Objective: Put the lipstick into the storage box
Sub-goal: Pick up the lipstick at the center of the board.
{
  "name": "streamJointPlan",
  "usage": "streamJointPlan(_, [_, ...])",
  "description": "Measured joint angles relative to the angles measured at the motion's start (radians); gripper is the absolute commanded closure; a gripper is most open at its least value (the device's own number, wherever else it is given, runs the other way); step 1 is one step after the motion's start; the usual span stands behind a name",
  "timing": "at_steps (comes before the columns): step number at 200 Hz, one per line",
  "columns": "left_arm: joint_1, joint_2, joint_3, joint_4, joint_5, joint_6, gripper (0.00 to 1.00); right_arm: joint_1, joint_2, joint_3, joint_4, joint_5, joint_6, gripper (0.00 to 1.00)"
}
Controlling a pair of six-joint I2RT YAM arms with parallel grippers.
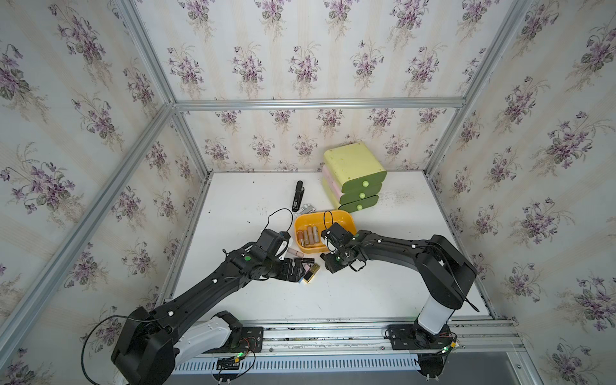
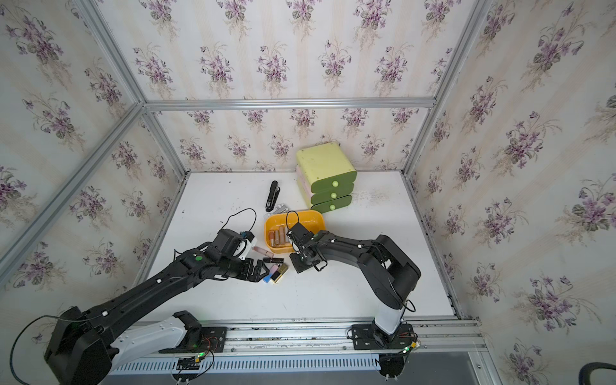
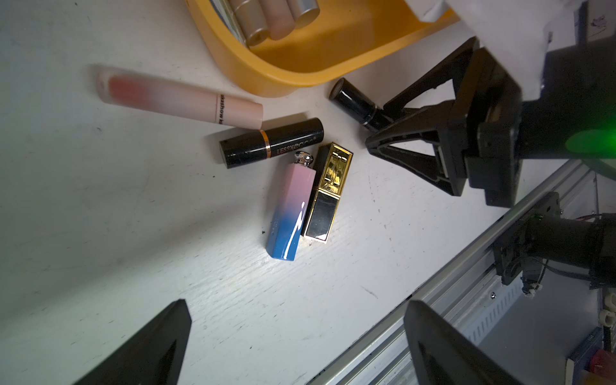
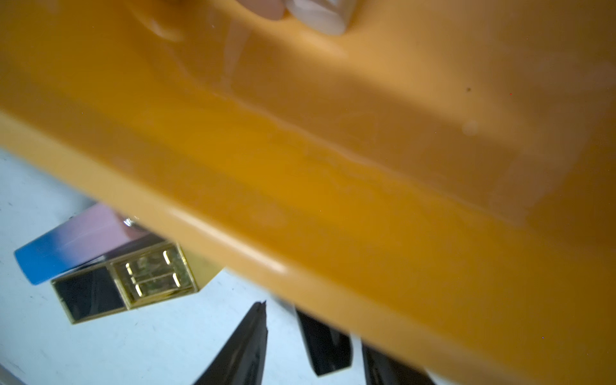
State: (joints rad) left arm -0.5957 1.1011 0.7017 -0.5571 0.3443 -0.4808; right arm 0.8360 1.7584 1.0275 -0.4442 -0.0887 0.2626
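**Status:** pick-up in progress; no lipstick is on its way to the box.

**Right gripper** (image 3: 378, 128): the jaws are part-closed and straddle a short black lipstick (image 3: 356, 105). It lies on the surface (image 1: 383, 283) just beside the near wall of the storage box (image 1: 345, 220), at the box's 6 o'clock. The right wrist view shows a sliver of surface on each side of the tube, so I judge it is not gripped yet.

**Left gripper** (image 3: 296, 303): the jaws are wide apart and empty. They hover over a pink-and-blue lipstick (image 3: 290, 206) and a gold lipstick (image 3: 328, 190), which touch side by side at about the box's 7 o'clock. A black orange-banded lipstick (image 3: 271, 143) and a pale pink gloss tube (image 3: 180, 100) lie near them. That makes 4 more lipsticks outside the box.

**Box:** the stored tubes (image 1: 308, 235) fill the 9 o'clock half; the 3 o'clock half looks bare.

**Recommendations:**
1. Close squarely across the barrel, not its end. The glossy round tube may roll or squirt free.
2. Keep the jaw nearest the box off its wall, or the box may shift.
3. Lift straight up above the rim before moving toward 12 o'clock.
4. Release low over the bare half.
5. Hold the left arm where it is until the right arm is clear.
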Motion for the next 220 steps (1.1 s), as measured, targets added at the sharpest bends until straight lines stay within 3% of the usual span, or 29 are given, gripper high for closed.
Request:
streamJointPlan(53, [0.000,0.000,-0.002,0.000,-0.004,0.000,0.00,0.000,0.018,0.010,0.006,-0.002,-0.004,0.58])
streamJointPlan(122, [0.000,0.001,-0.006,0.000,-0.008,0.000,0.00,0.001,0.025,0.016,0.008,-0.002,-0.008,0.74])
streamJointPlan(220, [0.003,0.004,0.029,0.011,-0.021,-0.001,0.00,0.002,-0.031,-0.026,0.037,-0.039,-0.023,0.78])
